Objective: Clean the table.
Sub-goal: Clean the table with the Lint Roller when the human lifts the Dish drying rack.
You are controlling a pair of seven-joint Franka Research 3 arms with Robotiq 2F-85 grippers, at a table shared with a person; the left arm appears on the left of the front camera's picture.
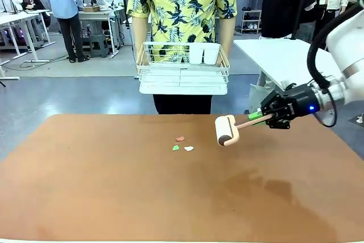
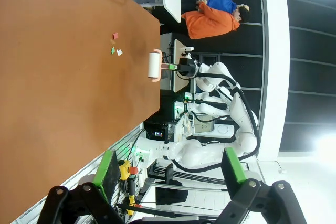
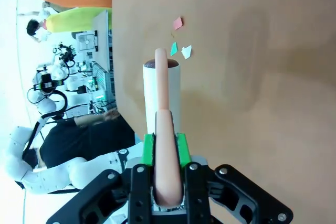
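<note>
Front view: bright, even overhead indoor light; sharp throughout. Tabletop [image 1: 114, 197] matte, no glare; soft dark shadow patch on it right of centre. Right wrist view: background along left edge overexposed, washed white; tabletop evenly lit; wide-angle bending toward edges. Left wrist view: bright flare at lower right, dark panels at upper right, strong contrast.

The front camera looks across the table [image 1: 114, 197] toward a standing person [image 1: 182, 4], angled slightly downward. The left wrist camera, rolled sideways, seems to hang toward the table's left, inside its near edge. The right wrist camera sits close above the roller [image 3: 163, 98]. All 3 views share the scraps [image 1: 188, 148].
</note>
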